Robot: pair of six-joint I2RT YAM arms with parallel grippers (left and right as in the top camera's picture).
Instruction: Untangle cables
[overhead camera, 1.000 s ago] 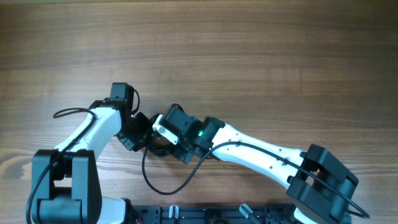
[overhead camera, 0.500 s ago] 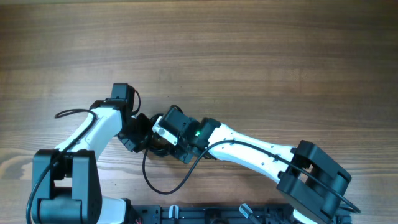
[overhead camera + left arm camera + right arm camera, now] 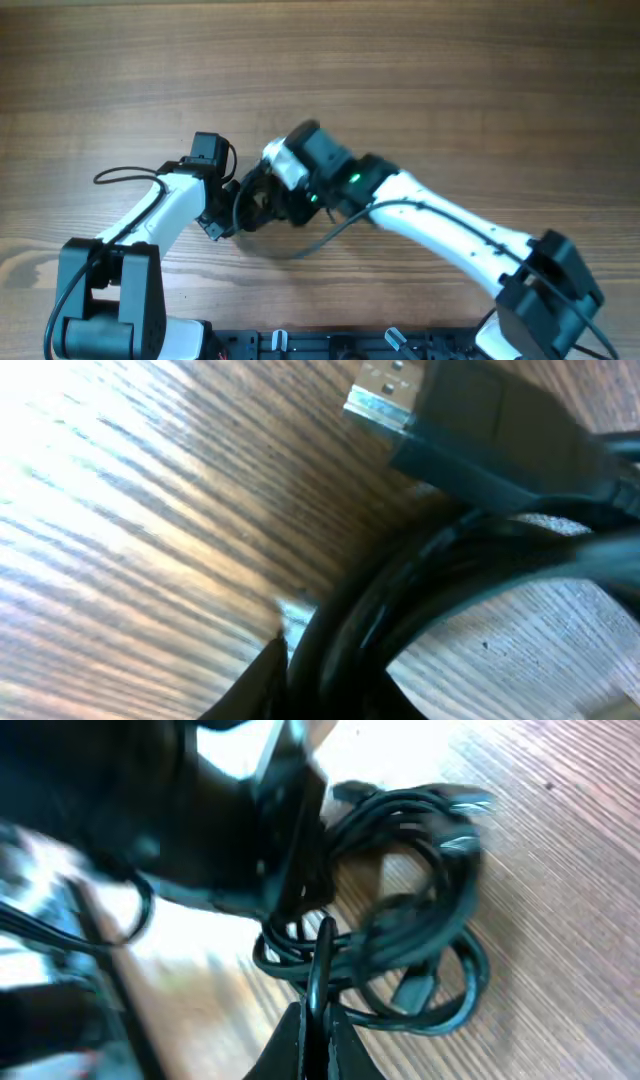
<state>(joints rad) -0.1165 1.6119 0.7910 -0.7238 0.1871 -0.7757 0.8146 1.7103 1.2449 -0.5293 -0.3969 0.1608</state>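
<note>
The right pincer (image 3: 316, 1012) pinches a strand of the thin black coiled cables (image 3: 432, 910). For the left pincer (image 3: 226, 208), spread or pressed together, I cannot tell.

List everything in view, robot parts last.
cables: one tangled bundle, black, on the table between the two grippers
USB plug: one clearly seen, silver tip on a black body, at the bundle's edge
table: one, brown wood grain, under everything
left arm: one, white and black, lower left
right arm: one, white and black, reaching in from lower right
left gripper: one, black, against the bundle, jaws unclear
right gripper: one, black, shut on a strand
</note>
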